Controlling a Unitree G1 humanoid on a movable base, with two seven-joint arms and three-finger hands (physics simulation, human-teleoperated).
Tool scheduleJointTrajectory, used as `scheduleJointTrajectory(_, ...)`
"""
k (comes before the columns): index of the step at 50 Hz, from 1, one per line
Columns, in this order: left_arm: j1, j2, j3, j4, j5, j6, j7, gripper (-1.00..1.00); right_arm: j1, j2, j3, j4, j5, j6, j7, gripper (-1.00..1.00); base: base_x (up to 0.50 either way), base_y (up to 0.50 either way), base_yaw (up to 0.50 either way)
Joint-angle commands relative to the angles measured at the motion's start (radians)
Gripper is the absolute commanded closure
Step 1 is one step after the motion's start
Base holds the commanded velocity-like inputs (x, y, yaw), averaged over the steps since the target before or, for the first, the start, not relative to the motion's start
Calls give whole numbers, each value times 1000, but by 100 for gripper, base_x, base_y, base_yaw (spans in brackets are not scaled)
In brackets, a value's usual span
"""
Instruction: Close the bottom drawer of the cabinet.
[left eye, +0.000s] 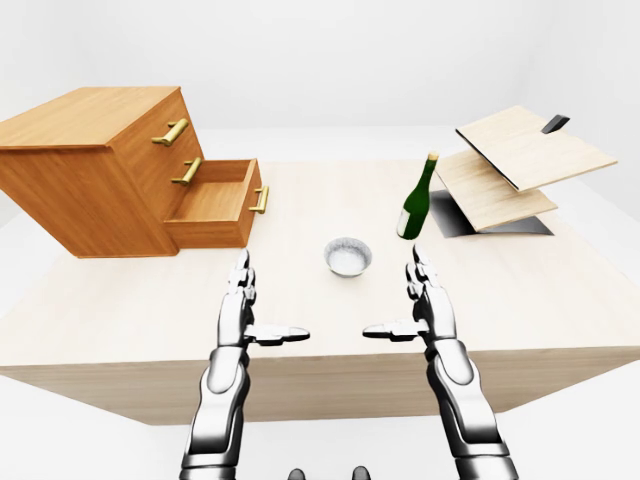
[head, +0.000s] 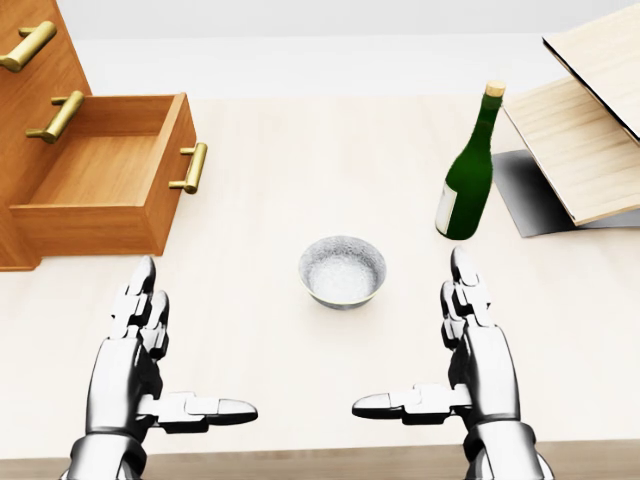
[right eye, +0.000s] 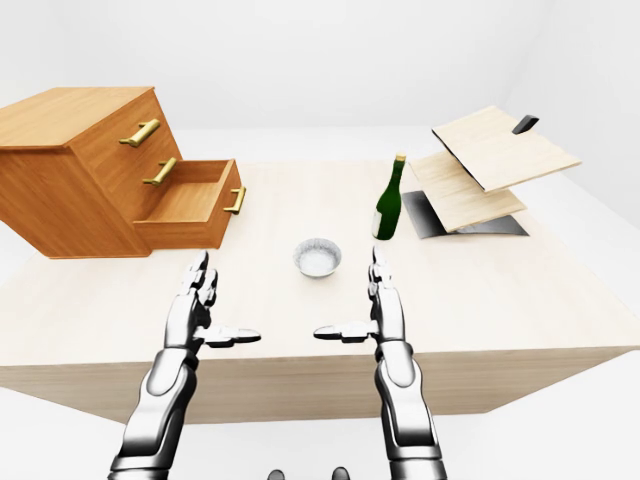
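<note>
A wooden cabinet (left eye: 90, 165) with brass handles stands at the table's left in the left-eye view. Its bottom drawer (head: 105, 185) is pulled out, empty inside, with its handle (head: 192, 167) facing right in the head view. The two upper drawers are pushed in. My left hand (head: 165, 360) hovers open below the drawer, fingers straight and thumb pointing right. My right hand (head: 440, 345) is open too, mirrored at the lower right, thumb pointing left. Neither hand touches anything.
A small grey bowl (head: 342, 270) sits between the hands. A green bottle (head: 470, 170) stands upright to the right. Tilted wooden boards (left eye: 515, 165) rest over a dark panel at the far right. The table edge (left eye: 320, 370) runs just under my wrists.
</note>
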Motion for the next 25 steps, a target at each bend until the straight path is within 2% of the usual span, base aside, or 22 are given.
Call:
scheduleJointTrajectory(1,28,6,12,-68,-38,57,-45,-100,19,-13,-19,-85,2,49,25,-100,0,0,0)
scheduleJointTrajectory(2,33,5,8,-72,-27,45,-40,-100,19,-13,-20,-84,2,47,28,-100,0,0,0)
scheduleJointTrajectory(4,47,2,2,-101,-36,65,-49,-100,19,-12,-21,-79,-1,43,30,-100,0,0,0)
scheduleJointTrajectory(8,51,1,-3,-100,-27,56,-48,-100,21,-11,-17,-93,-6,56,32,-100,0,0,0)
scheduleJointTrajectory(11,52,1,-4,-109,-28,65,-49,-100,23,-14,-26,-112,-3,65,35,-100,0,0,0)
scheduleJointTrajectory(12,54,1,-4,-121,-30,74,-50,-100,28,-16,-29,-142,-1,76,35,-100,0,0,0)
scheduleJointTrajectory(16,57,1,-3,-144,-34,84,-51,-100,44,-27,-65,-308,2,76,34,-100,0,0,0)
scheduleJointTrajectory(17,61,0,-6,-140,-28,75,-50,-100,45,-38,-86,-389,-9,76,29,-100,0,0,0)
scheduleJointTrajectory(19,64,-1,-8,-142,-28,74,-51,-100,52,-44,-111,-477,-16,76,38,-100,0,0,0)
scheduleJointTrajectory(20,65,-2,-10,-133,-25,64,-50,-100,56,-46,-128,-540,-19,76,44,-100,0,0,0)
scheduleJointTrajectory(22,68,-2,-12,-122,-21,49,-50,-100,64,-51,-201,-714,-10,76,53,-100,0,0,0)
scheduleJointTrajectory(25,69,-2,-11,-115,-20,43,-50,-100,77,-50,-349,-890,47,76,82,-100,0,0,0)
